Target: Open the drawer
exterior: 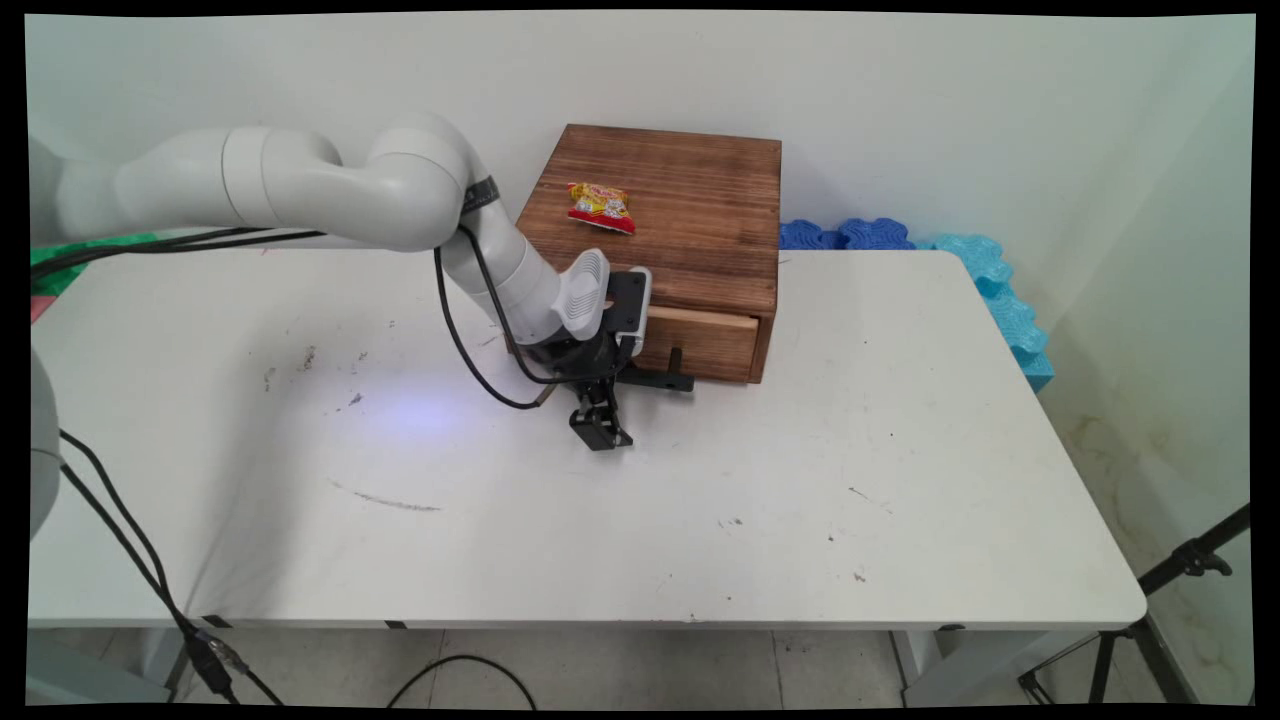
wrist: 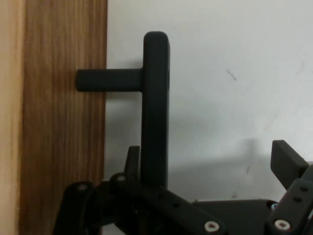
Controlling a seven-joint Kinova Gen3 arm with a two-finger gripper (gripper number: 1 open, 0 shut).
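From where I stand, black cables droop from the white arm at the left, about nine o'clock of the gripper. The gripper hangs low over the desk, right in front of a wooden box. In the hand view its fingers are spread wide and grasp nothing. The black handle of the drawer runs up between them, hard by the one on the left and well apart from the other. I judge a fair grip here calls for centring that bar first, since its short post leaves little room against the wood. Whether the drawer stands slightly out I cannot tell. A red and yellow snack packet lies on the box top at twelve o'clock of the gripper, clear of it. Blue foam mats line the wall toward two o'clock, and a black tripod stands off the desk at four o'clock. Nothing lies between the fingers and the handle.
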